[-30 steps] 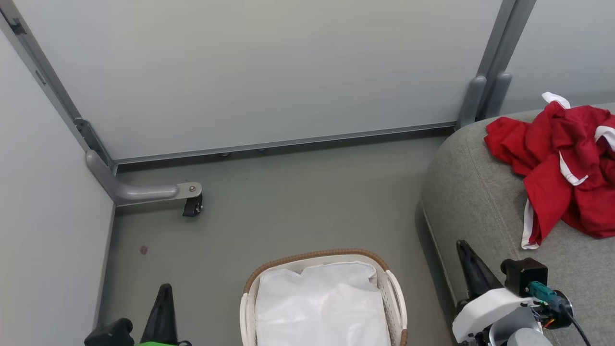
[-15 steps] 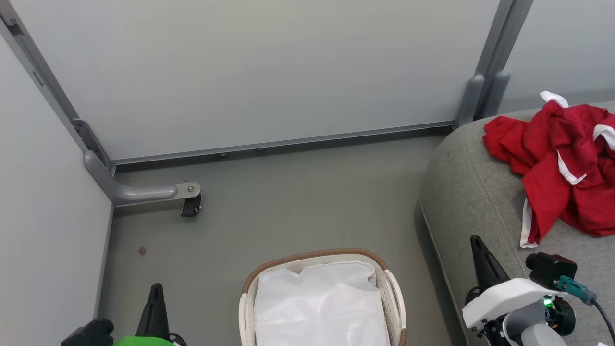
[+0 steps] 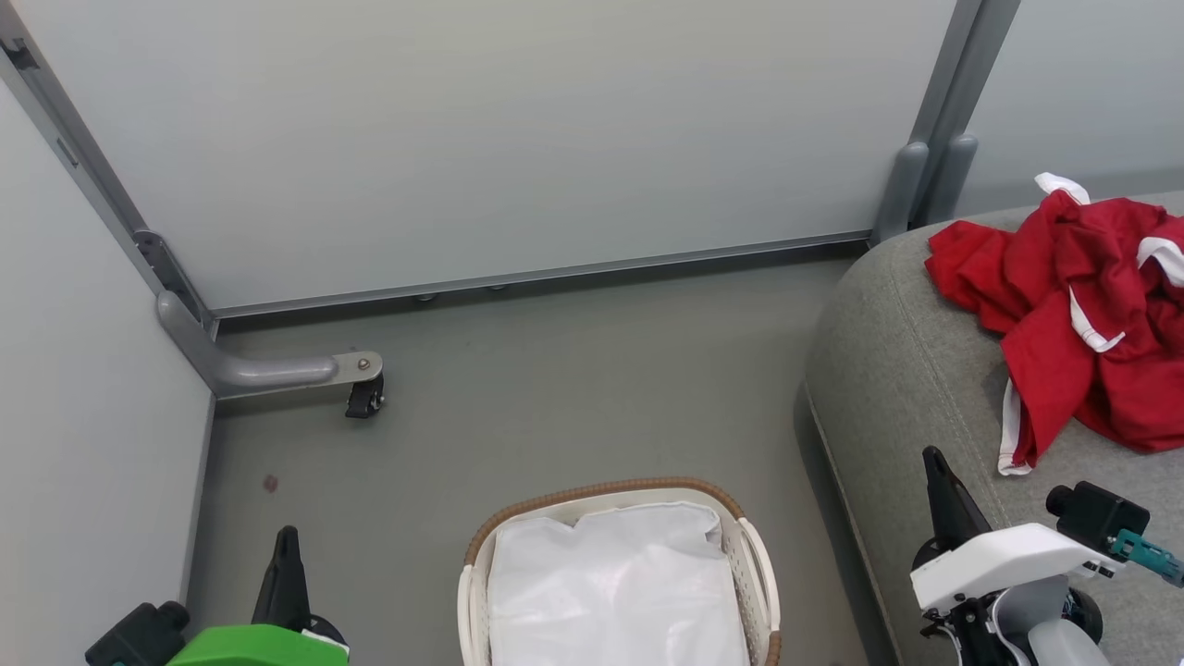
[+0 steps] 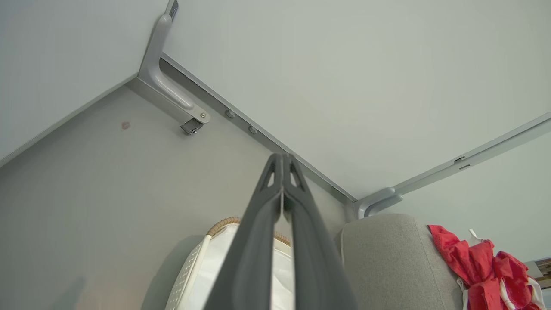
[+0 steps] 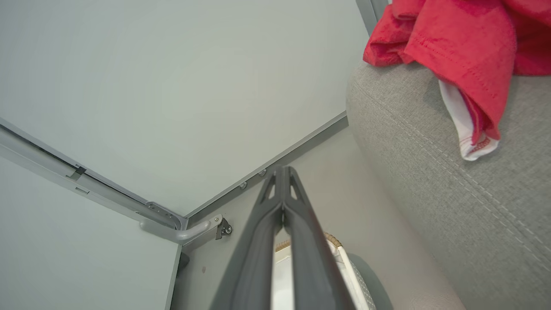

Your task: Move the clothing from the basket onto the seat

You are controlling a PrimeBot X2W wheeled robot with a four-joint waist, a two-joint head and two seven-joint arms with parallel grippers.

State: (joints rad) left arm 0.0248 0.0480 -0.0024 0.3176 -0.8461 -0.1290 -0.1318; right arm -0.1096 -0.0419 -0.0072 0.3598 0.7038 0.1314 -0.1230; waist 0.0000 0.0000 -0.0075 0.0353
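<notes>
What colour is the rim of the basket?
Brown woven wicker rim on the basket; best in the head view.

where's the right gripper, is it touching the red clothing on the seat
Apart. In the head view a strip of bare grey seat shows between the right gripper, shut, and the clothing; the right wrist view shows the same gap.

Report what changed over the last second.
The right end effector slid rightward above the seat, and the left end effector drifted left; both are shut and empty. The head camera shifted slightly too. The red clothing lies on the seat as before, and the basket holds just its white liner.
</notes>
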